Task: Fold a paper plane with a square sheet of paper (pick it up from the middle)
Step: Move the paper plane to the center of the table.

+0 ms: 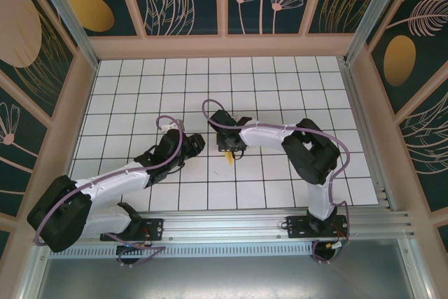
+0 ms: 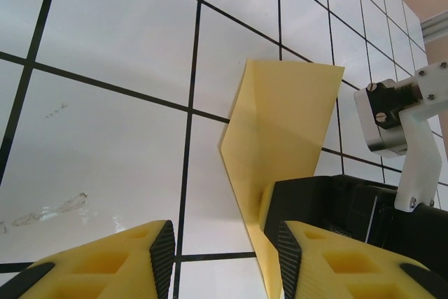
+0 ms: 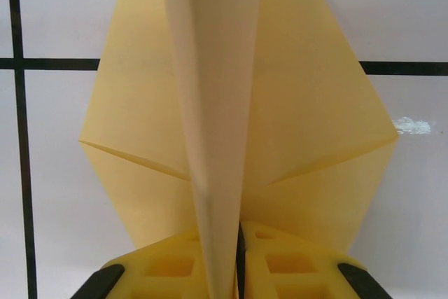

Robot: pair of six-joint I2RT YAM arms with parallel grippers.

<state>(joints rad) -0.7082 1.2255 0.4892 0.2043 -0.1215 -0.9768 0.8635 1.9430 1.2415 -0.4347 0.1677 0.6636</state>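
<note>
- Arm on the left runs from the near-left corner of the desk (image 1: pixel 280 82) up toward its middle, with a purple cable (image 1: pixel 168 122) looping over it.
- Left end effector (image 1: pixel 190 146) sits over the white, black-lined tiles, just left of the paper. In its own wrist view the yellow fingers (image 2: pixel 133 260) with black pads stand well apart, with nothing clamped between them.
- Inside that gap the lower edge of the paper comes down close to the right-hand pad. Whether it touches the pad I cannot tell.
- Sheet of paper (image 2: pixel 280 124), yellow, folded and creased, is near the middle of the desk, between the two end effectors. From above, a small yellow tip (image 1: pixel 229 160) pokes out just below the right one.
- Seen from the right wrist, the sheet (image 3: pixel 308 124) has a narrow central ridge with a flap spreading out on either side, each flap crossed by a slanting crease.
- Right end effector (image 1: pixel 229 146) is still part open around that ridge, its yellow fingers (image 3: pixel 294 267) on either side of the fold.
- Right arm bends back from there to its base at the near-right edge of the desk.
</note>
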